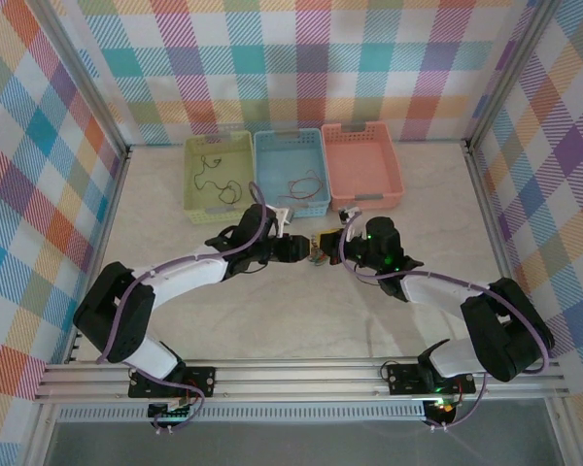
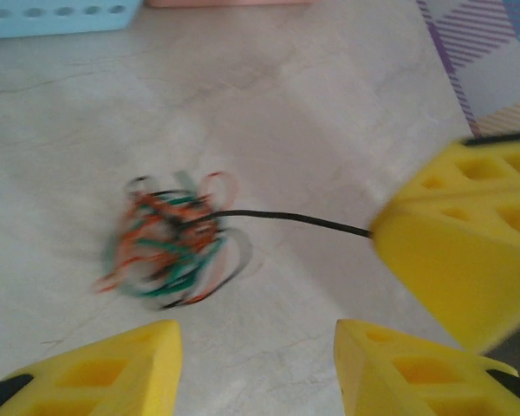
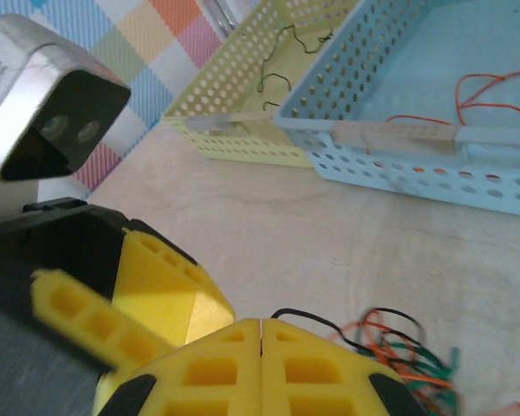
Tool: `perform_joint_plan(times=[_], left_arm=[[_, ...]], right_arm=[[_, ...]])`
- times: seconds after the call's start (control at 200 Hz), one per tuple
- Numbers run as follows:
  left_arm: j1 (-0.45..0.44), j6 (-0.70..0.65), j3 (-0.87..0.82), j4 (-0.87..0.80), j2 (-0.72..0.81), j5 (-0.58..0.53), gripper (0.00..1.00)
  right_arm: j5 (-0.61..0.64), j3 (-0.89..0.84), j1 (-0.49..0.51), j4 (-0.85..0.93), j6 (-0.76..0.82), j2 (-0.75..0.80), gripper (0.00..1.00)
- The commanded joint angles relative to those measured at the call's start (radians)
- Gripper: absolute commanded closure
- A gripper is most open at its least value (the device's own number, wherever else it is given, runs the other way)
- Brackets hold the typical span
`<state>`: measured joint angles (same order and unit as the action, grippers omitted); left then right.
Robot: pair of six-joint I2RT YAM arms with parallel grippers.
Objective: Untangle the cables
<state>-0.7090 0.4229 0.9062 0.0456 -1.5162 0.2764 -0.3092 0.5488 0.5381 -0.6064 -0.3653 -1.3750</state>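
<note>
The cables [image 2: 169, 247] lie as one small clump of red, orange, green and black wires on the table, blurred in the left wrist view. One black cable [image 2: 286, 217] runs taut out of the clump into the tips of my right gripper [image 3: 261, 322], which is shut on it. My left gripper [image 2: 256, 334] stands open just short of the clump, with bare table between its yellow fingers [image 2: 113, 368]. From above, both grippers meet at mid-table with the clump [image 1: 320, 249] between them.
Three baskets stand in a row at the back: a green basket [image 1: 190, 184] holding a black wire, a blue basket [image 1: 264, 175] holding a red wire, and a pink basket [image 1: 396, 175]. Plaid walls enclose the table.
</note>
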Motion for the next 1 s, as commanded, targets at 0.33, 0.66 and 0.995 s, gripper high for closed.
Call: perform_joint_plan(times=[0.33, 0.66, 0.995], left_arm=[[-0.079, -0.229, 0.042, -0.112, 0.111, -0.169, 0.51], [-0.135, -0.324, -0.009, -0.032, 0.146, -0.237, 0.45], [-0.135, -0.341, -0.052, 0.054, 0.162, -0.227, 0.45]], right_arm=[[-0.099, -0.015, -0.001, -0.087, -0.028, 0.061, 1.00], [-0.170, -0.041, -0.001, -0.124, -0.092, 0.115, 1.00], [-0.259, -0.051, -0.001, -0.159, -0.118, 0.135, 1.00]])
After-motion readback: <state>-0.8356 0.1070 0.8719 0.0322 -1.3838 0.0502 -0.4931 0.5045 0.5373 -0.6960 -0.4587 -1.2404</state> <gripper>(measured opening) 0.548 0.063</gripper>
